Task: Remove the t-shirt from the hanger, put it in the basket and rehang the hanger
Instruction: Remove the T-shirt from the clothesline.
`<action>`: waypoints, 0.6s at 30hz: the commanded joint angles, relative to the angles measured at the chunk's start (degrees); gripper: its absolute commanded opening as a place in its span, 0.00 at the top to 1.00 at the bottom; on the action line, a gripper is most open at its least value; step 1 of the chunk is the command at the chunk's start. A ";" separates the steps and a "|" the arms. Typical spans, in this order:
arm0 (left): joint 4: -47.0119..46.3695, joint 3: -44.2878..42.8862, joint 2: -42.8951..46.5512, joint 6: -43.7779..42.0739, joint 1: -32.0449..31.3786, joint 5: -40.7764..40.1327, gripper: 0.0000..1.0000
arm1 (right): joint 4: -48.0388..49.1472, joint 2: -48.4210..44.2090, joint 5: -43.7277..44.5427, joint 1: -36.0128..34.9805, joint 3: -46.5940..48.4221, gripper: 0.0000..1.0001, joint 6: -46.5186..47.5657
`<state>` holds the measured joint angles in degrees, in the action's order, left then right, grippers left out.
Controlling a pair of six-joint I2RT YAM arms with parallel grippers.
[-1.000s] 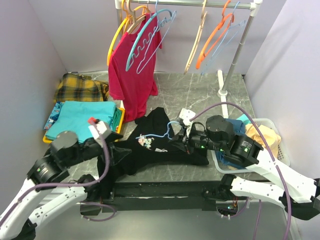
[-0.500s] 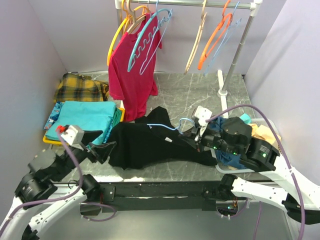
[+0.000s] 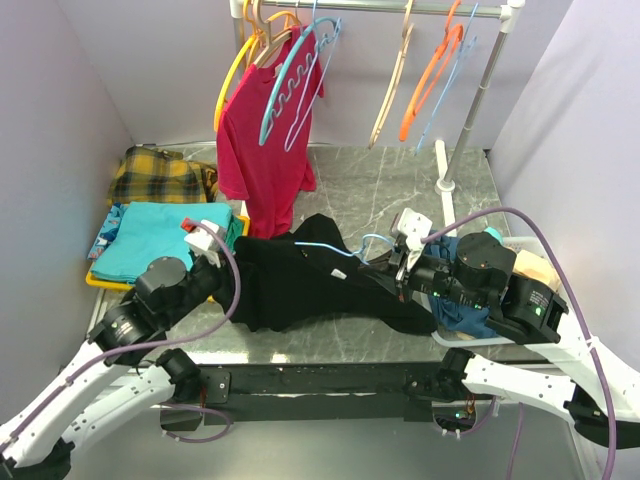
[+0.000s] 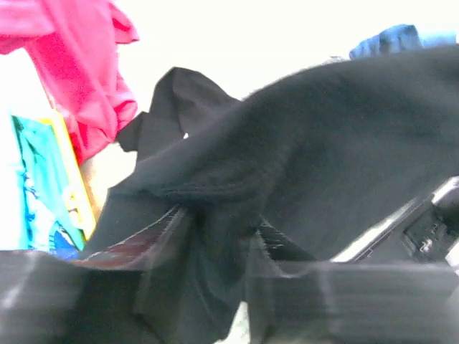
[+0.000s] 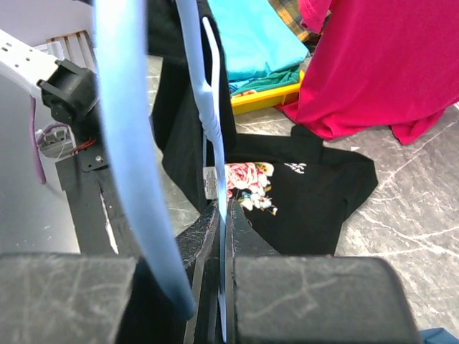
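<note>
- Checking the right gripper (image 3: 392,272): the right wrist view shows its jaws almost together, clamped on a thin bar of the light-blue hanger (image 5: 213,143). A broader blue band of the hanger rises just to one side of the jaws.
- Left gripper (image 4: 215,265): the left wrist view alone shows a fold of the black t-shirt (image 3: 300,290) sitting between its jaws and filling the gap. The view is blurred, so I can't tell if the pinch is firm.
- The top view gives the layout that neither wrist view does. The t-shirt is held up off the table (image 3: 400,190), stretched from the left jaws to the right jaws.
- Its long axis runs jaw to jaw, side to side across the table. The hanger end is at the right jaws and the far end at the left jaws.
- Only the right wrist view shows a rose print (image 5: 247,185), face up on the t-shirt beyond the jaws. White lettering beside it and a small white tag (image 5: 209,183) by the hanger bar are both too small to read.
- A red shirt (image 3: 265,150) hangs well beyond both sets of jaws.
</note>
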<state>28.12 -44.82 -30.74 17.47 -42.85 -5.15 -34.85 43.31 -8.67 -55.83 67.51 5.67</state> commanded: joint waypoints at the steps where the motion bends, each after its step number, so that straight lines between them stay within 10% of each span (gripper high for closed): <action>1: -4.04 -2.11 -2.65 3.78 -0.13 -11.69 0.97 | 4.18 -1.03 0.23 0.20 1.40 1.00 -0.75; 18: 13.45 -13.54 -8.19 12.50 -0.22 -41.43 0.99 | -8.30 -10.87 -1.53 0.29 -7.48 1.00 -7.43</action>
<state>38.83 -55.79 -37.36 28.99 -43.70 -34.89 -38.63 37.87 -10.59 -55.83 59.11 0.71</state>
